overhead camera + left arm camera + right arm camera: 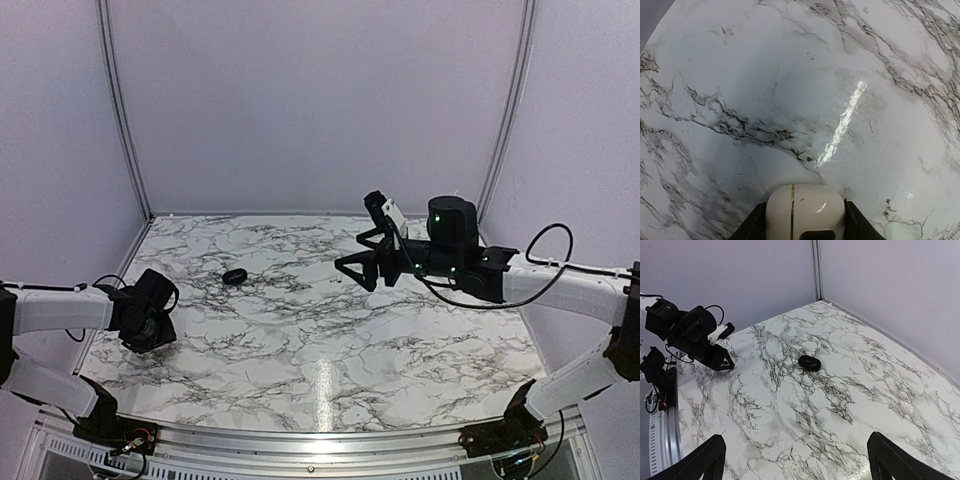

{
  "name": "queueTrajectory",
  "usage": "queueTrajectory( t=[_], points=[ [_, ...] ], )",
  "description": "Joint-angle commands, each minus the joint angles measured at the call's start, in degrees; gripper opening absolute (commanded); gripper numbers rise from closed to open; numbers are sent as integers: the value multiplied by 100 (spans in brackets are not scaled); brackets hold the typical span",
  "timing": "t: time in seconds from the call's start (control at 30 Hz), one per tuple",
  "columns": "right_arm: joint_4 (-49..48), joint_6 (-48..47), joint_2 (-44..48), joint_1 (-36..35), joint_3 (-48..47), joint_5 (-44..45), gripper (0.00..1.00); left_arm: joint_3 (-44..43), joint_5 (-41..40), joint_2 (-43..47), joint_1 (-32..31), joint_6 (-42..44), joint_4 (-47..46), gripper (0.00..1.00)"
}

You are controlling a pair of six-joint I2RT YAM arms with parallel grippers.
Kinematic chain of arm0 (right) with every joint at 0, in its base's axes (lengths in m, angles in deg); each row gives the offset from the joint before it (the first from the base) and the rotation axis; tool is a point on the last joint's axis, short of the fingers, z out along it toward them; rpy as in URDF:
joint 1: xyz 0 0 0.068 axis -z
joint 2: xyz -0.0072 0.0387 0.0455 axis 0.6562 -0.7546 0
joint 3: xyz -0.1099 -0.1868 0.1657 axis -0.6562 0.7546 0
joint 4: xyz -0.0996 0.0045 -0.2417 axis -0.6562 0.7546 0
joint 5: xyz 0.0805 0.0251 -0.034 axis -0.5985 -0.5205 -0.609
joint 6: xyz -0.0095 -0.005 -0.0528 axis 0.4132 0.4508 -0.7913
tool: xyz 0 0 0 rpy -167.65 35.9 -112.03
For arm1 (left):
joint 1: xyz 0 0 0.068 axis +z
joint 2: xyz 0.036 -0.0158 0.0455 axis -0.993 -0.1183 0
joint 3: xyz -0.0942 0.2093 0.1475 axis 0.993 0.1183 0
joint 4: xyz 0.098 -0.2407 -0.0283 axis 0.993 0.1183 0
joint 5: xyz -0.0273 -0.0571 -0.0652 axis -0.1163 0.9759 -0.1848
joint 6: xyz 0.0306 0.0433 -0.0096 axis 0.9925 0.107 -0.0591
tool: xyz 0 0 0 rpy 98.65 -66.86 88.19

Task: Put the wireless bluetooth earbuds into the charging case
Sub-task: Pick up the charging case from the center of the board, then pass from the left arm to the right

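- The charging case [790, 210] is a smooth, glossy white pebble with rounded shoulders. A thin gold-toned seam runs down its face, and a dark rounded slot sits at its lower edge.
- The left claw [804, 205] is clenched on that case. Its black fingers [756, 224] press the two flanks, and the case is still down at the tabletop [300, 350].
- The wireless bluetooth earbuds [235, 276] show only as one small, matte black oval lump lying flat on the marble. It is too small to tell one bud from two.
- That lump sits out in the open, between the two claws and well apart from both. It lies farther back than the left claw.
- The right claw [795, 440] is released, its black angular fingers spread wide and grasping nothing. It hangs above the tabletop on the right side.
- The tabletop is a glossy white marble pattern with grey-black veins, and a bright streak of reflected light runs across it.
- Around it stand plain pale lilac walls [320, 100] with slim metal posts [118, 110] at the corners. A black cable [548, 245] loops over the right arm (white-sleeved, like the left).
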Motion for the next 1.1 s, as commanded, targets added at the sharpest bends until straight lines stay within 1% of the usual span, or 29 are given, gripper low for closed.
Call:
queueTrajectory(
  t=[0.0, 0.1, 0.27, 0.43, 0.57, 0.67, 0.7, 0.8, 0.87, 1.07],
  points=[
    [127, 519, -219, 408, -330, -376, 99, -268, 174, 238, -255, 704, -256, 33],
    [157, 702, -296, 586, -398, -701, 99, -629, 425, 272, -704, 1416, -485, 33],
    [505, 845, -413, 613, -691, -920, 98, -1211, 232, 233, -1806, 2296, -832, 32],
    [632, 1149, -537, 603, -779, -1503, 94, -1630, 146, 307, -2747, 3405, -1197, 32],
    [598, 1548, -638, 549, -764, -1970, 87, -1932, -266, 334, -3474, 4201, -1419, 32],
    [714, 1577, -667, 371, -876, -1981, 84, -2148, -652, 240, -3922, 4778, -1527, 31],
    [900, 1554, -675, 290, -923, -1952, 83, -2227, -783, 183, -4066, 4978, -1548, 31],
    [1035, 1567, -702, 109, -1038, -1922, 80, -2408, -1244, 19, -4522, 5513, -1662, 27],
    [1032, 1620, -712, 6, -1088, -1939, 79, -2504, -1516, -73, -4739, 5775, -1719, 27],
    [901, 1827, -792, -312, -1186, -2129, 74, -2566, -2005, -146, -5151, 6282, -2004, 28]
  ],
)
